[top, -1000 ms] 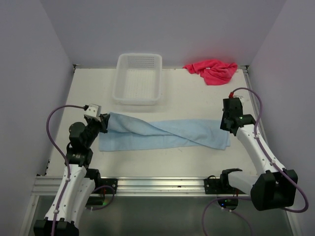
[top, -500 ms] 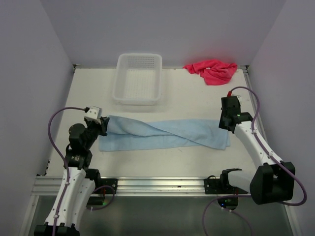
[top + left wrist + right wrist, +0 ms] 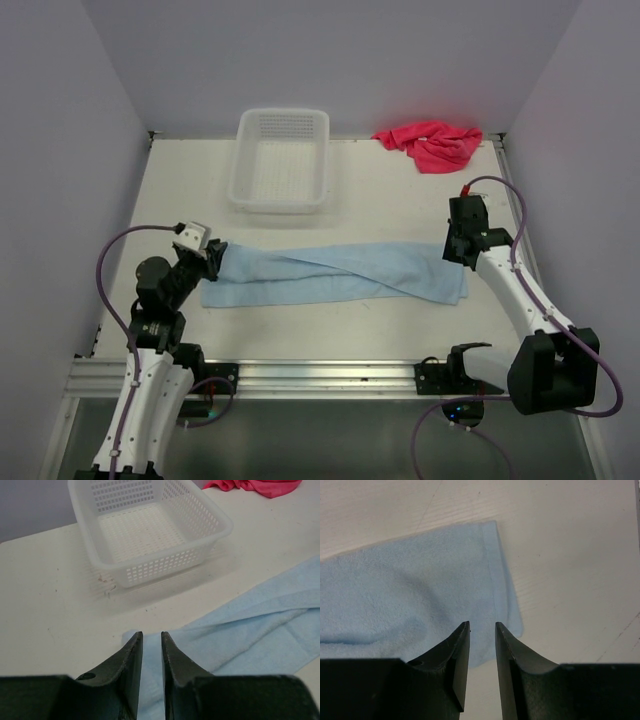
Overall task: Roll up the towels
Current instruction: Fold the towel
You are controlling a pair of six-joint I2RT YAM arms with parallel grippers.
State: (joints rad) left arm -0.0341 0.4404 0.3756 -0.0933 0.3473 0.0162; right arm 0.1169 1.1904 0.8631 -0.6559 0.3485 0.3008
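Table edges: the off-white table (image 3: 380, 200) is shut in by pale grey walls (image 3: 330, 60) at 9, 12 and 3 o'clock. The arm bases sit along its 6 o'clock edge.
Open room: bare tabletop lies between the basket and the pink-red towel. There is another bare strip between the blue towel and the 6 o'clock edge.
Blue towel: the light blue soft cloth towel (image 3: 340, 272) (image 3: 250, 630) (image 3: 410, 595) lies stretched from 9 to 3 o'clock across the middle, unrolled, with a long fold crossing it.
Pink towel: the bright pink-red cloth towel (image 3: 432, 143) (image 3: 255, 486) lies bunched in the far corner at 1 o'clock.
Basket: the white plastic mesh basket (image 3: 278, 200) (image 3: 165, 565) stands at 11 o'clock, well apart from both towels.
Left jaws: the left gripper (image 3: 213, 255) (image 3: 151, 635) is at the blue towel's 9 o'clock end. Its fingers stand a narrow gap apart with nothing clamped, and the cloth corner lies well below the tips.
Right jaws: the right gripper (image 3: 455, 252) (image 3: 482, 625) is over the towel's 3 o'clock hemmed end, parted by a narrow gap and holding nothing. It does not touch the cloth.
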